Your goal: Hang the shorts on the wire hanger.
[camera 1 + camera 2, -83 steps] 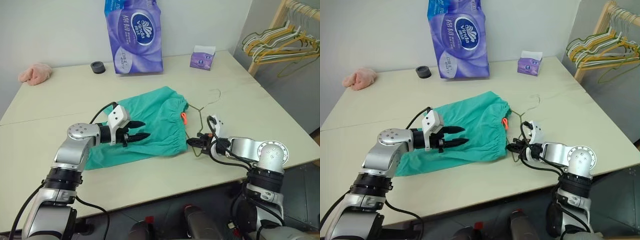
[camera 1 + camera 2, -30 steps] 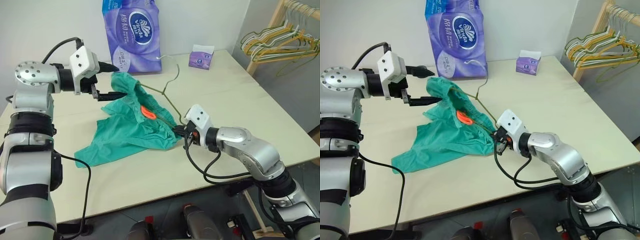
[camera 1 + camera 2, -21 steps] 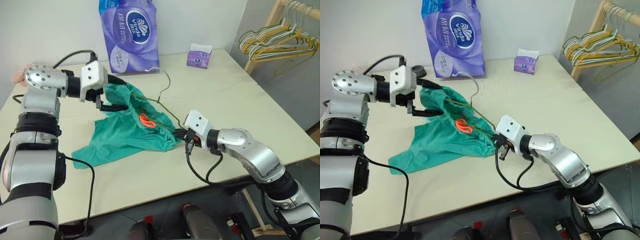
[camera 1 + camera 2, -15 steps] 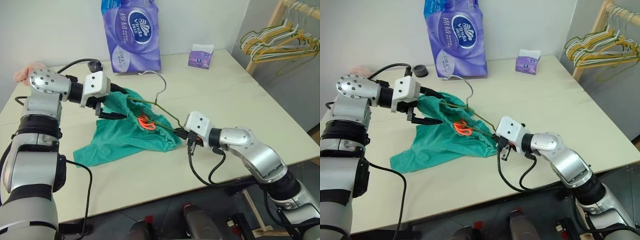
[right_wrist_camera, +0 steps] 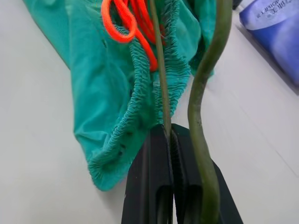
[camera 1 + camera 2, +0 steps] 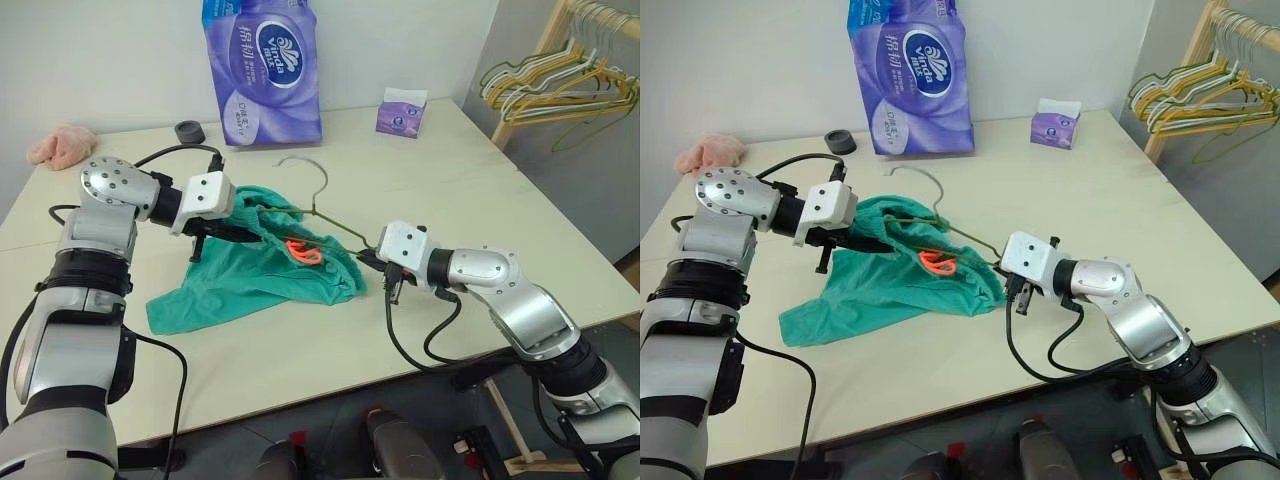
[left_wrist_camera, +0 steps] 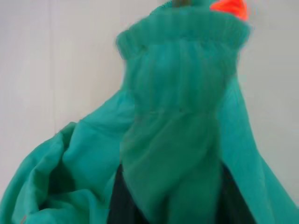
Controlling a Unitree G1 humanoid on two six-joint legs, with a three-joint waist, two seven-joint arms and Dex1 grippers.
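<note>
Two grips: my right fingers (image 5: 170,154) clamped wire hanger (image 6: 335,221) corner; my left fingers (image 6: 240,232) pinched shorts (image 6: 270,275) waistband on surface (image 6: 480,190). Fabric limp, light; wire springy, thin.

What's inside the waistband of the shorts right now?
The wire hanger runs into the shorts beside an orange drawstring; its hook sticks out above. The hanger's far end is covered by fabric.

Both eye views look down from the head over the whole surface (image 6: 480,200), sharing it. Each wrist view looks along its claw, very near the shorts (image 7: 177,140).
</note>
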